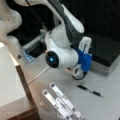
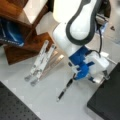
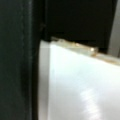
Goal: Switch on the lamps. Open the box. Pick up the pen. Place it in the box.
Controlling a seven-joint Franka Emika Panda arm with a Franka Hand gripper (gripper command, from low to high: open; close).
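Hanging low over the grey table (image 1: 105, 100), the gripper (image 1: 79, 74) sits at the closed box's (image 1: 105, 53) front edge; whether its fingers are spread or pressed together I cannot tell. The black pen (image 1: 89, 91) lies flat on the table just beside it — ungrasped, also seen in a front view (image 2: 65, 89). White lamp strips (image 2: 41, 61) lie near, unlit. The wrist view shows only a dark surface and pale tabletop.

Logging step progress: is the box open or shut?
Shut: the box shows its black lid lying flat, no pale inside visible. The pen lies on the table outside it.
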